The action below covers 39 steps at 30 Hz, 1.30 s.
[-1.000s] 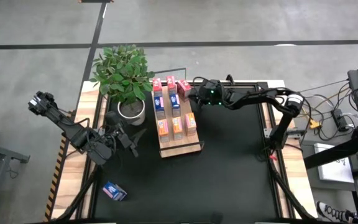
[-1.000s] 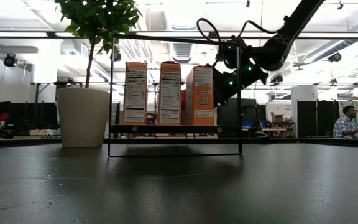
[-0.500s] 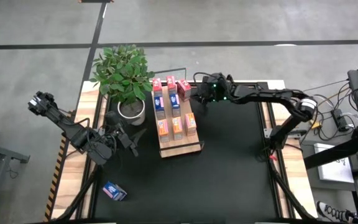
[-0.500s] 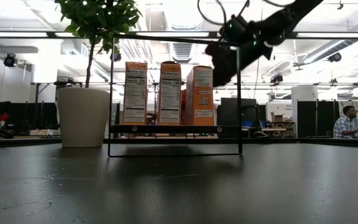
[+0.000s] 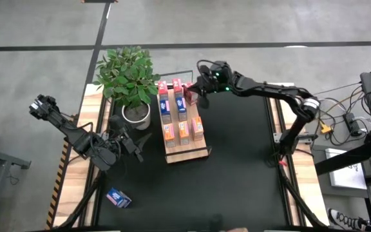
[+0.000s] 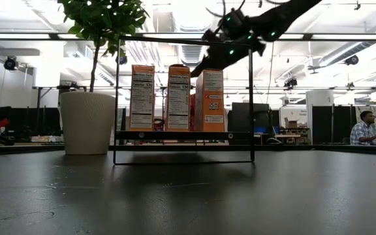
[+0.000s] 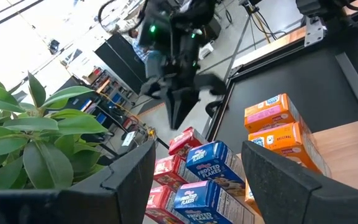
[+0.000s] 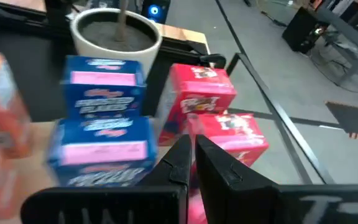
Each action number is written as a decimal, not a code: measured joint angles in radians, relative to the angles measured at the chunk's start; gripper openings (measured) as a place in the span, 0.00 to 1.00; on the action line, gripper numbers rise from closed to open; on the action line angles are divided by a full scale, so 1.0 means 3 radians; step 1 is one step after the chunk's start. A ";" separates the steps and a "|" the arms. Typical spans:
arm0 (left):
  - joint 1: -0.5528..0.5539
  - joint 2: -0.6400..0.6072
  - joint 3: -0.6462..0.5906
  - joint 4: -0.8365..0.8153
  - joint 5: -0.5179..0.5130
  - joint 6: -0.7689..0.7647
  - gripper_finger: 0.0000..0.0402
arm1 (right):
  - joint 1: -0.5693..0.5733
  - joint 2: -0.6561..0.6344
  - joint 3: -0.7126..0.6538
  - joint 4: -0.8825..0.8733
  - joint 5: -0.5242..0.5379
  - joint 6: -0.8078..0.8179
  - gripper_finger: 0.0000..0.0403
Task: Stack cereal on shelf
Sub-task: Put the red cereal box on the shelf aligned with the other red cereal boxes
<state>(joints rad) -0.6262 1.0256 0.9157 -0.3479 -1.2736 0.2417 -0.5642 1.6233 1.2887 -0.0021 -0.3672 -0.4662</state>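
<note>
Above the shelf (image 5: 184, 149) rear — right gripper (image 5: 200, 88) pressed together | left gripper (image 5: 133, 147) spread, table's left

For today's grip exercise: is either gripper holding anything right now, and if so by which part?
Nothing is held. The right gripper is shut and empty above the red cereal boxes; the left gripper waits open beside the plant pot.

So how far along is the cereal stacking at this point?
Mostly done: cereal boxes stand in three rows on the shelf. In hand: nothing; the right pincer hovers shut over the red boxes at the shelf's far end. Left: one blue box lies on the table's near-left corner, away from the open left pincer.
</note>
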 joint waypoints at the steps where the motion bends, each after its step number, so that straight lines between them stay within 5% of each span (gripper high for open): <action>1: 0.0000 0.0000 0.0000 0.0000 0.0000 0.0000 0.55 | -0.0022 0.0079 0.0062 0.0001 0.0000 -0.0019 0.03; 13: 0.0000 -0.0007 -0.0005 -0.0002 -0.0048 0.0000 0.55 | -0.0266 0.0533 0.0321 0.0001 0.0001 -0.0040 0.03; 22: 0.0005 -0.0009 -0.0006 -0.0005 -0.0090 0.0000 0.55 | -0.0281 0.0529 0.0321 0.0021 0.0440 0.0009 0.03; 39: 0.0009 -0.0042 -0.0006 -0.0023 -0.0096 0.0000 0.55 | -0.0259 0.0369 0.0321 -0.0033 0.0441 0.0063 0.03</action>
<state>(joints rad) -0.6235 1.0131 0.9138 -0.3547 -1.3024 0.2417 -0.6418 1.7339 1.3849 -0.0119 -0.2347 -0.4473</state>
